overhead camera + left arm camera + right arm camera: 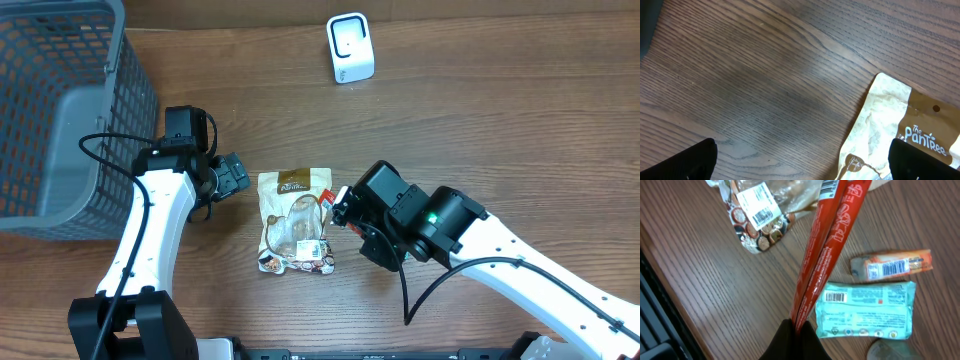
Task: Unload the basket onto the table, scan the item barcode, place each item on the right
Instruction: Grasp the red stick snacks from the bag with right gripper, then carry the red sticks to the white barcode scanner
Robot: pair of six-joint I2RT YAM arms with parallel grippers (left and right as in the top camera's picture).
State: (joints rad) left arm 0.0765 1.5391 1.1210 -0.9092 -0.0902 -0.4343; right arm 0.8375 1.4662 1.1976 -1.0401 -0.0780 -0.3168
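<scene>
A brown wood-grain table [480,120] fills every view. A grey mesh basket [60,120] sits at its far left corner and a small white scanner [350,48] stands near the far edge, towards the middle. A snack bag [293,222] lies flat at the centre of the table, between the two arms.

The item is a long, thin red stick [827,245]. In the right wrist view its long axis runs straight out from the fingers and leans slightly to the right. A barcode shows near its far end, at the top edge of that view. The far end passes over the bag's clear lower part, beside a white barcode label there.

The right gripper [799,330] is pinched tight on the stick's near end, so the stick juts out ahead of the fingers, off the table. From above, the gripper sits just right of the bag and well apart from the scanner. Below the stick, to its right, lie a teal packet [865,310] and a small orange packet [890,266].

The left gripper [232,176] stands spread wide and holds nothing. It is just left of the bag's top corner, over bare wood.
</scene>
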